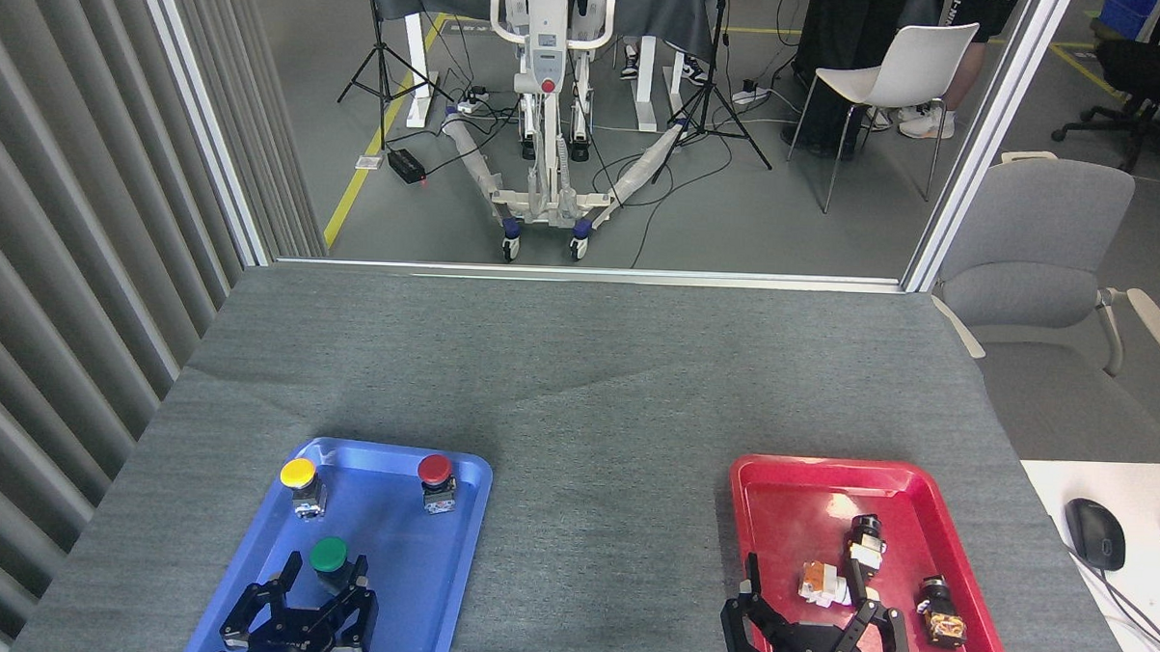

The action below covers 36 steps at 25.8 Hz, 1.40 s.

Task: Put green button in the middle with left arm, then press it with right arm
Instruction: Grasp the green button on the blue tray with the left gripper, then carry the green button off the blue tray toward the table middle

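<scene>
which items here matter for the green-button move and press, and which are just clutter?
In play:
green button, in the blue tray
left gripper, open around it
bare cloth in the middle
right gripper, open over the red tray

Clutter:
yellow button
red button
small parts in the red tray
mouse

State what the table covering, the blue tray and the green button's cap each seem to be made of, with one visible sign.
Table covering: grey felt-like cloth, matte, with soft creases.
Blue tray: probably moulded plastic, smooth, rounded rim.
Green button cap: likely plastic, even colour, slight sheen.
</scene>
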Tool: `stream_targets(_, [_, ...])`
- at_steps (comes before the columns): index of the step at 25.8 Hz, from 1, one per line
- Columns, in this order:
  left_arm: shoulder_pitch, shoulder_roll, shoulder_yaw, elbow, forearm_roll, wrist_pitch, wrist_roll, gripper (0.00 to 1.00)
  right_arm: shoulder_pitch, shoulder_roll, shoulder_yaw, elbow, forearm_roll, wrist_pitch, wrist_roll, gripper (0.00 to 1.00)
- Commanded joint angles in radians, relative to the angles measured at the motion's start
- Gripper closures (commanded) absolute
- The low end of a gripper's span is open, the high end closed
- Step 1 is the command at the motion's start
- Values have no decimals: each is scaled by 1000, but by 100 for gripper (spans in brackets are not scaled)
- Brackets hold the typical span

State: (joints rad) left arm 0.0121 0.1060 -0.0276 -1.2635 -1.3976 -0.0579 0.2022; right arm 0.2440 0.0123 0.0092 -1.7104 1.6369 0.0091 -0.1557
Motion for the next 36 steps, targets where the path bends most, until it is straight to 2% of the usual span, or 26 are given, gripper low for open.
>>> stream_targets(1, [-3, 0, 0, 1, 0, -5, 2, 49, 0, 0, 0, 0, 0, 0, -1, 0])
stream_targets(3, [-3, 0, -2, 1, -1, -8, 3, 62, 0, 0, 0, 0, 0, 0, -1, 0])
stream_targets(5, [2, 8, -15, -4, -4, -22, 10, 80, 0, 0, 0, 0, 0, 0, -1, 0])
stream_targets(7, [8, 15, -21, -11, -4, -74, 42, 96, 0, 0, 0, 0, 0, 0, -1, 0])
stream_targets(8, [8, 20, -21, -14, -4, -112, 65, 100, 0, 0, 0, 0, 0, 0, -1, 0])
stream_targets(13, [-53, 15, -35, -28, -4, -292, 106, 100, 0, 0, 0, 0, 0, 0, -1, 0])
stream_targets(17, [-230, 8, -241, 39, -6, -424, 95, 100, 0, 0, 0, 0, 0, 0, -1, 0])
stream_targets(20, [-354, -38, -383, 159, -3, -451, 92, 100, 0, 0, 0, 0, 1, 0, -1, 0])
stream_targets(23, [-432, -97, -419, 306, -8, -493, 92, 100, 0, 0, 0, 0, 0, 0, -1, 0])
stream_targets(25, [-454, -126, -419, 362, -15, -507, 94, 100, 0, 0, 0, 0, 0, 0, -1, 0])
stream_targets(30, [-463, -143, -460, 434, -21, -556, 91, 100, 0, 0, 0, 0, 0, -1, -2, 0])
stream_targets(36, [-497, -163, -499, 498, -24, -560, 74, 100, 0, 0, 0, 2, 0, -1, -2, 0])
